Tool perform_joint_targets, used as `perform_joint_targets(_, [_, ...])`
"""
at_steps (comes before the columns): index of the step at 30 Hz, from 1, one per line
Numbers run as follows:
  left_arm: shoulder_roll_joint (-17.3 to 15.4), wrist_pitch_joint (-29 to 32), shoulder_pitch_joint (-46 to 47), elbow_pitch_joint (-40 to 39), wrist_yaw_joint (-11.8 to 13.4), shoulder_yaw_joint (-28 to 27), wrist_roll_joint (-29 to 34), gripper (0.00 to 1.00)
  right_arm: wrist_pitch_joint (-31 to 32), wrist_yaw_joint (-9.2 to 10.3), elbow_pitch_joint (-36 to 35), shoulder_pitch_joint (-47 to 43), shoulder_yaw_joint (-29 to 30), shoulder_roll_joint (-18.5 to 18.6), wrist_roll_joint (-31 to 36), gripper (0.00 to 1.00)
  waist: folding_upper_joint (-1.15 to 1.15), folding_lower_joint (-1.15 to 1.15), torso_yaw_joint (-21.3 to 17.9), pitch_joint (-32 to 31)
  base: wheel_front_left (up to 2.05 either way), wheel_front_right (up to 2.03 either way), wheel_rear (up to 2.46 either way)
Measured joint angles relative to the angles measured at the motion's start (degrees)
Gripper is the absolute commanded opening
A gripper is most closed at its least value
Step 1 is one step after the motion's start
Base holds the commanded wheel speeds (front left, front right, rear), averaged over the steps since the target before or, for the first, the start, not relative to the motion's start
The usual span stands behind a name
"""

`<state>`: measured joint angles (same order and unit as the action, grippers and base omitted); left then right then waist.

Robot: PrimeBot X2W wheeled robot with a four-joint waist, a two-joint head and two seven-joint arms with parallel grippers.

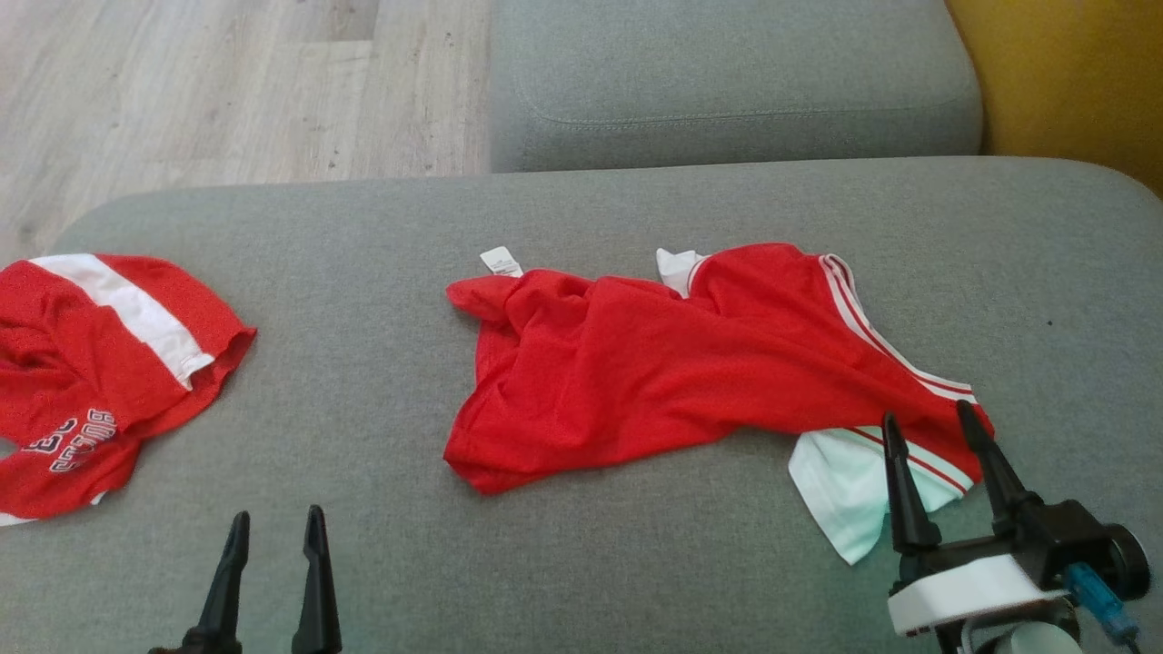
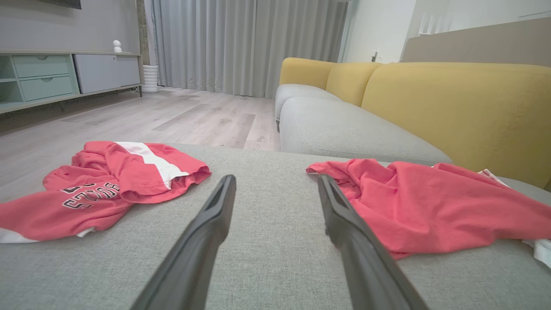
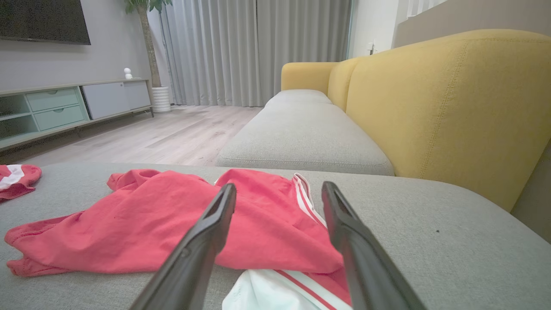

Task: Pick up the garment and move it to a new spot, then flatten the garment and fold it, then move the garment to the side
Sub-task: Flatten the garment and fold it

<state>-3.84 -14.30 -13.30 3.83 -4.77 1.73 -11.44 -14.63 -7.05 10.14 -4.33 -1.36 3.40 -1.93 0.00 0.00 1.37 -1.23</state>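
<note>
Garment lies crumpled mid-seat. Our left gripper & right gripper both have fingers apart, nothing held. Risk: right pinches just one layer at the white hem, so cloth bunches; left may snag the other shirt.

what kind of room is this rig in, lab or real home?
Looks like a home living room: a grey-and-yellow sofa, a wall-mounted TV above a low media cabinet, and full-length curtains.
</note>
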Motion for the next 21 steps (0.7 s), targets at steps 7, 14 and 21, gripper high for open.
perform_joint_targets(7, [0.36,-0.09,1.06,2.77,-1.38,1.92,0.91,1.00,0.00,0.00,0.22,0.28,-1.54,-0.01,-0.01,1.00,0.00,0.00,-1.39,0.90,0.00,0.00,0.00])
perform_joint_targets(14, [0.73,2.71,13.53,17.25,-2.36,8.33,-1.10,1.00,0.00,0.00,0.13,2.44,-4.14,0.52,-0.20,1.00,0.00,0.00,-3.94,2.73,0.00,0.00,0.00])
perform_joint_targets(21, [0.47,7.71,24.88,28.73,-2.38,9.56,-5.12,1.00,0.00,0.00,0.14,3.67,-5.76,1.13,-0.73,1.00,0.00,0.01,-7.18,4.32,0.00,0.00,0.00])
